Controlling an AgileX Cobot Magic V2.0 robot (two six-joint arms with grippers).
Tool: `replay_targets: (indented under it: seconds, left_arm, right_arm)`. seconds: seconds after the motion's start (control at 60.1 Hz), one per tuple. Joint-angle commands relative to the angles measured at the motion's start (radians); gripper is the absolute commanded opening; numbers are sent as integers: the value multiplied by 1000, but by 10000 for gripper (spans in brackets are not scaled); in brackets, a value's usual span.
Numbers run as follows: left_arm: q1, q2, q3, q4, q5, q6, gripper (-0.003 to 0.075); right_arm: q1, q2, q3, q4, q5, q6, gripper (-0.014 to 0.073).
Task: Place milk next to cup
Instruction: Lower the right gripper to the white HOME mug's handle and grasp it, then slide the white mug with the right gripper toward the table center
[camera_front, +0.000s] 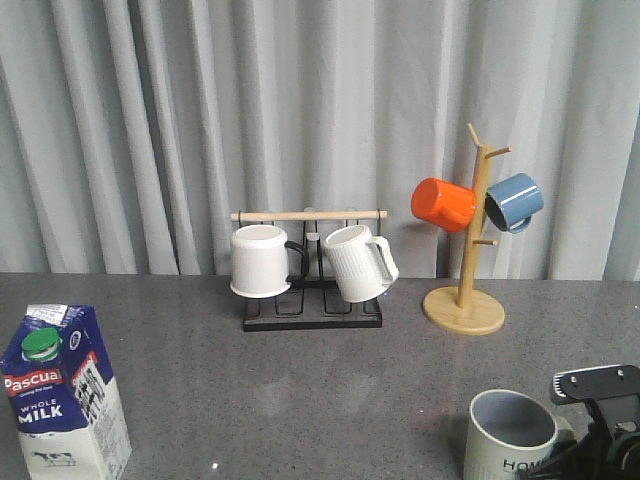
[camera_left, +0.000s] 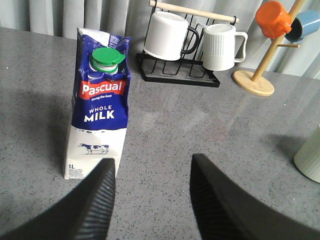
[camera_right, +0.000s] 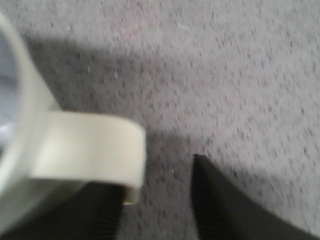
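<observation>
Upright at the near left of the grey table (camera_front: 300, 380): milk (camera_front: 62, 405), green cap facing forward, red "Pascual" label and "WHOLE MILK" lettering readable. Far across at the near right: cup (camera_front: 508, 437), cream and ribbed, grey-lilac inside, letters "HO" showing on its smooth band, standing mouth up. Well apart, those two, with bare tabletop between.

Seen from the left wrist: left gripper (camera_left: 152, 197) spread wide and holding nothing, its dark ribbed fingers (camera_left: 95, 200) high over the table and short of the milk, one finger overlapping the carton's lower corner only in the view, not touching it. Not visible in the front view, that arm.

Beside the cup: right gripper (camera_right: 155, 200), also parted and gripping nothing, one finger tucked under or beside the cup's handle, the other over bare table; blurred, so touching or not cannot be told. Black wrist hardware just right of the cup in the front view.

Further back, centre: black wire rack (camera_front: 312, 300) with a wooden bar, carrying a plain white mug (camera_front: 262, 260) with black handle and a white ribbed mug (camera_front: 358, 262). To its right: wooden mug tree (camera_front: 467, 290) bearing an orange mug (camera_front: 443, 204) and a blue mug (camera_front: 514, 201). Behind everything, grey curtain (camera_front: 150, 120)
</observation>
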Motion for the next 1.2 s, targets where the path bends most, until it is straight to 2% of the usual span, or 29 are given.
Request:
replay_targets:
  seconds: [0.0, 0.1, 0.366, 0.482, 0.615, 0.881, 1.18]
  left_arm:
    - [0, 11, -31, -18, -72, 1, 333]
    - [0, 11, -31, -18, -73, 1, 333]
    - [0, 11, -31, -18, -70, 0, 333]
    - [0, 11, -31, -18, -70, 0, 333]
    - [0, 11, -31, -18, -70, 0, 333]
    - [0, 11, -31, -18, -69, 0, 333]
    - [0, 11, -31, -18, -69, 0, 333]
  right_arm:
    - [-3, -12, -25, -9, -78, -35, 112]
    - [-3, -9, -24, -9, -94, -36, -16]
    - [12, -43, -25, -3, -80, -32, -9]
    - [63, -113, -47, 7, -68, -21, -9]
    - [147, -133, -147, 41, 25, -10, -6]
    - [296, -9, -302, 77, 50, -8, -5]
    - [325, 169, -373, 103, 80, -9, 0]
